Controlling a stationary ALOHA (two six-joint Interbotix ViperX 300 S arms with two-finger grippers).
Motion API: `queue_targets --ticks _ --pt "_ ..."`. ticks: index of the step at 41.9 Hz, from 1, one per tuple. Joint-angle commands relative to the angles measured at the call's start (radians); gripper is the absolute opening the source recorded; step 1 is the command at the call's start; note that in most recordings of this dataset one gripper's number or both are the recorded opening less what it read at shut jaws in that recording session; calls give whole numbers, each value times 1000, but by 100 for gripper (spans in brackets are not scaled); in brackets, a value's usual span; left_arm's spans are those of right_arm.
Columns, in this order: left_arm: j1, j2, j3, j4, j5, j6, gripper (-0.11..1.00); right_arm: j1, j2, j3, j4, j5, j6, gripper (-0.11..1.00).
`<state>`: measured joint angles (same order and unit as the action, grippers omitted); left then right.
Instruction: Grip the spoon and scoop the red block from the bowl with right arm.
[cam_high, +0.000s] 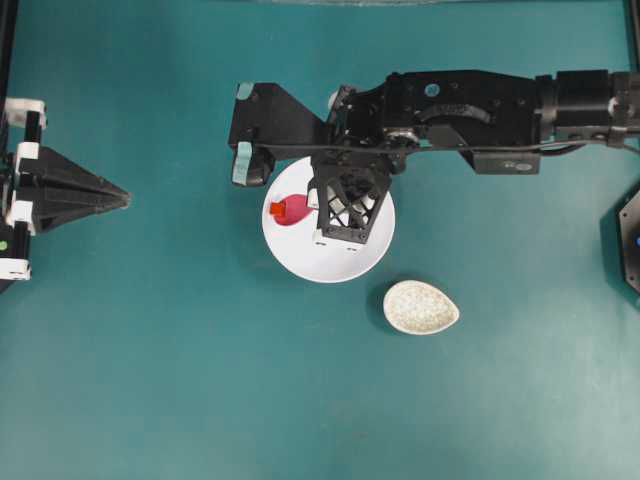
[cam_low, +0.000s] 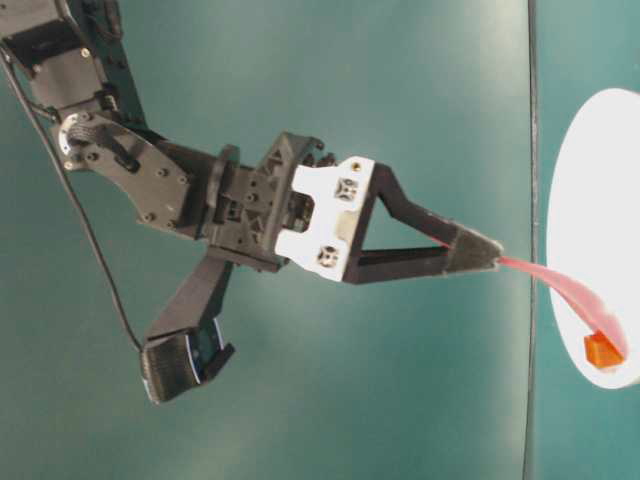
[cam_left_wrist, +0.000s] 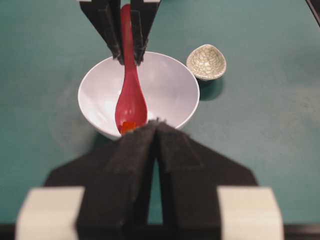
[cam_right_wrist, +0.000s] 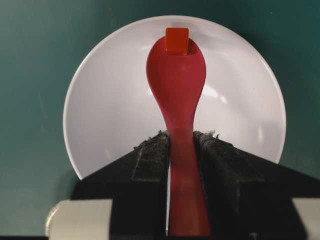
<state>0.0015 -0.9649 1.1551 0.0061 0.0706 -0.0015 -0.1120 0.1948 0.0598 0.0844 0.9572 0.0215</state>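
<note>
The right gripper (cam_right_wrist: 181, 142) is closed on the handle of the spoon (cam_right_wrist: 176, 80), with one finger on each side of the handle. This grip keeps the scoop in line with the gripper axis, so that arm motion transfers directly to the scoop. The scoop extends ahead of the fingertips into the bowl (cam_right_wrist: 100, 100), angled down toward the bowl floor. The red block (cam_right_wrist: 177, 40) lies at the far tip of the scoop, directly ahead of the gripper and against the bowl's far wall. Whether the block rests in the scoop or just beyond its lip cannot be determined.

The left gripper (cam_left_wrist: 156, 131) is closed and empty, well apart from the bowl. The speckled spoon rest (cam_high: 421, 306) stands beside the bowl.
</note>
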Motion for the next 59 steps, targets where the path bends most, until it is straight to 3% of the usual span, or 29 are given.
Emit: queue_targets --ticks 1,39,49,59 --pt "0 5 -14 3 -5 -2 0 5 -46 -5 0 -6 2 25" --pt "0 8 -14 3 -3 -3 0 35 -172 204 9 -225 5 24" --pt "0 8 -15 3 -3 -3 0 35 -192 206 11 -193 3 25" --pt "0 11 -14 3 -3 -3 0 17 -222 199 11 -12 37 25"
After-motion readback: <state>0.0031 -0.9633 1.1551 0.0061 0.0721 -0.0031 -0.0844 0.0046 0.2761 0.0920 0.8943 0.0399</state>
